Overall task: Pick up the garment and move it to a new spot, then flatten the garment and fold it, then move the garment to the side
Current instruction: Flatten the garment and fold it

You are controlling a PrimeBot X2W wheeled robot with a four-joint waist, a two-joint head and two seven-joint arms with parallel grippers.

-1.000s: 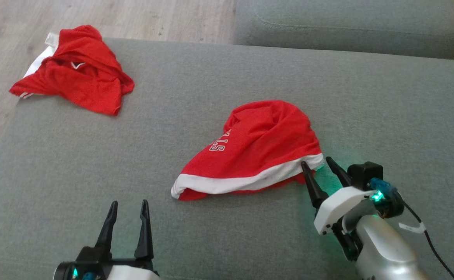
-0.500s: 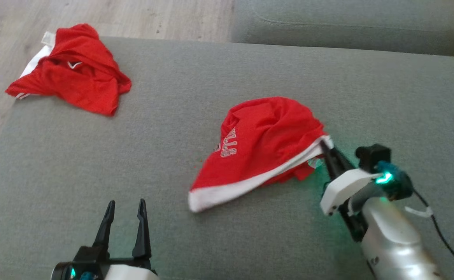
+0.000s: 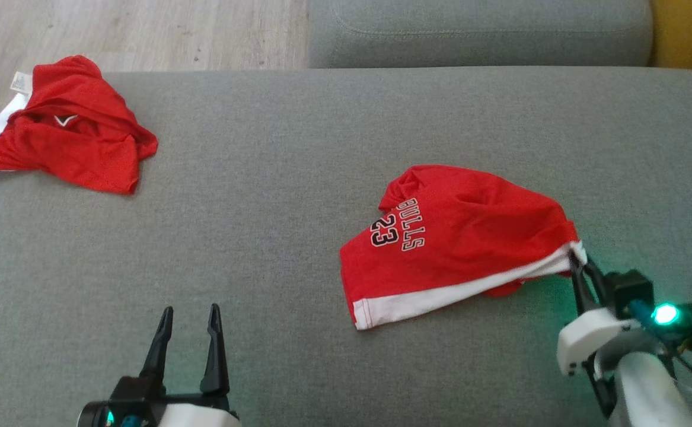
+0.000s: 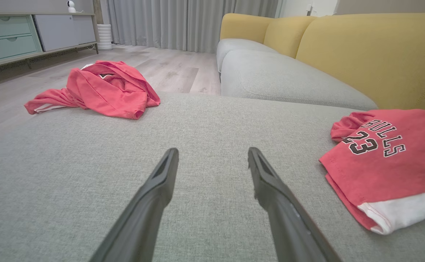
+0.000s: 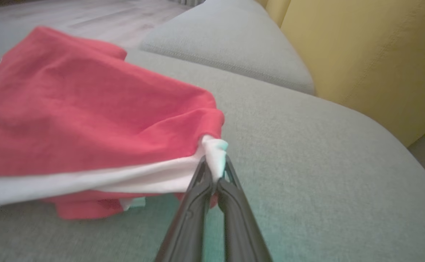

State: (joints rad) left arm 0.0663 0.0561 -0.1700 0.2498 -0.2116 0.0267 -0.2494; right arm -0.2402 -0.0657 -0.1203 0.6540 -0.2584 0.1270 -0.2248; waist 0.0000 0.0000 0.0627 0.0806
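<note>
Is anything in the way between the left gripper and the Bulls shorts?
Nothing visible. Bare cushion lies between the left gripper and the shorts. The other red garment sits off at the cushion's far left edge, and the right gripper is shut on the white hem at the shorts' right corner.

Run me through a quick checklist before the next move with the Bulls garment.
1. Grip: right hand shut on Bulls garment, at its white hem corner: ok.
2. Grip security: only a thin fingertip pinch: cannot tell.
3. Free arm: left hand open, apart from the fabric: ok.
4. Garment flat: not ok, bunched, red fabric tucked underneath.
5. Bare grey seat between it and the other red garment: ok.
</note>
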